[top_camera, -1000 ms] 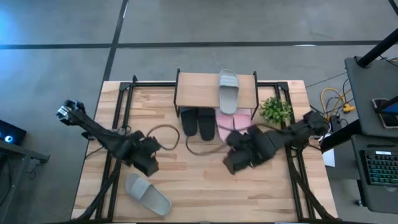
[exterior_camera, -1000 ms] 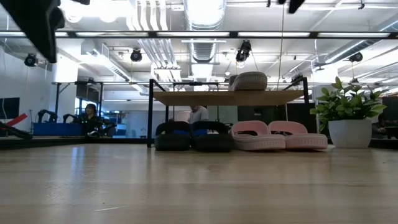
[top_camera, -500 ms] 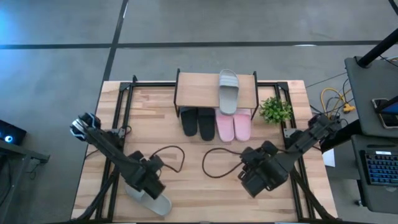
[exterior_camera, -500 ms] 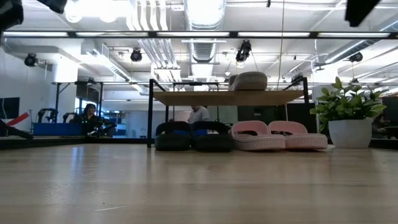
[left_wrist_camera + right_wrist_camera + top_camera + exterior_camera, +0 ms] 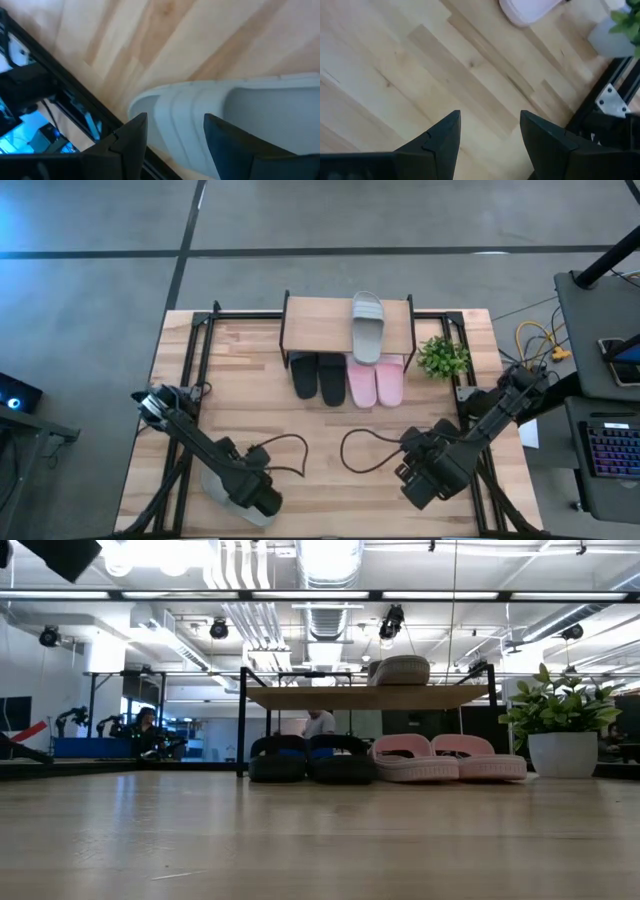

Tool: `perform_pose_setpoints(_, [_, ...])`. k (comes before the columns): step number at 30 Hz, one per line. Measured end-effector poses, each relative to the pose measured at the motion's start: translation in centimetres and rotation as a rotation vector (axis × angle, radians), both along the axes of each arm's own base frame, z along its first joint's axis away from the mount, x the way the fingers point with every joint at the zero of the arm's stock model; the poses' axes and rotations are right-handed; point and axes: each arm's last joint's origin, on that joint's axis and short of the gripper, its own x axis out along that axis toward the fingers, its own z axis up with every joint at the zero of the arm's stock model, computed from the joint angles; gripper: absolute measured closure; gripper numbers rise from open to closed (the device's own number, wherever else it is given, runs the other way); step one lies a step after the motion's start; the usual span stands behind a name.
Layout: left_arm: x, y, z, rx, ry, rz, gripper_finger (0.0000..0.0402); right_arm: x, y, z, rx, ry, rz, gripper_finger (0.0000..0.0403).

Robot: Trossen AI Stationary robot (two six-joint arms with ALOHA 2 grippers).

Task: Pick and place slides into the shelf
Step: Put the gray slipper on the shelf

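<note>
One grey-green slide [image 5: 220,486] lies sole down near the table's near left corner. My left gripper [image 5: 175,118] hangs open just above it, a finger on either side of the strap [image 5: 186,111]; I see no touch. In the high view that gripper [image 5: 258,497] hides the slide's right end. The shelf [image 5: 320,325] stands at the far edge with another grey-green slide [image 5: 367,327] on its plank. Two black slides [image 5: 318,377] and two pink slides [image 5: 376,383] rest on the table under it. My right gripper [image 5: 490,116] is open over bare wood at the near right [image 5: 425,478].
A small potted plant [image 5: 443,357] stands right of the shelf. Black cables loop on the table beside each arm [image 5: 290,450] [image 5: 365,455]. Black frame rails [image 5: 185,350] run along the table's left and right edges. Bare wood lies between the two grippers.
Both grippers have moved toward the table's near edge and sunk lower, staying open. The left has tipped further downward and come over the grey-green slide at the near left. The right has drawn away from the pink slides toward the near right.
</note>
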Motion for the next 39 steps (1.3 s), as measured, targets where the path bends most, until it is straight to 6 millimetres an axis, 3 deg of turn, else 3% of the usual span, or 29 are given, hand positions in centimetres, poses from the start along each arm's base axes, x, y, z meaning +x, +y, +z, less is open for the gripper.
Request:
perform_pose_setpoints(16, [-0.6, -3.3, -1.0, -0.065, -0.002, 0.131, 0.0221, -2.5, 2.2, -0.4, 0.015, -0.009, -0.004, 0.0207])
perform_pose_setpoints(39, [-2.8, -2.6, -3.9, 0.061, 0.080, 0.151, 0.0223, -2.5, 2.2, -0.5, -0.007, -0.027, 0.012, 0.0207])
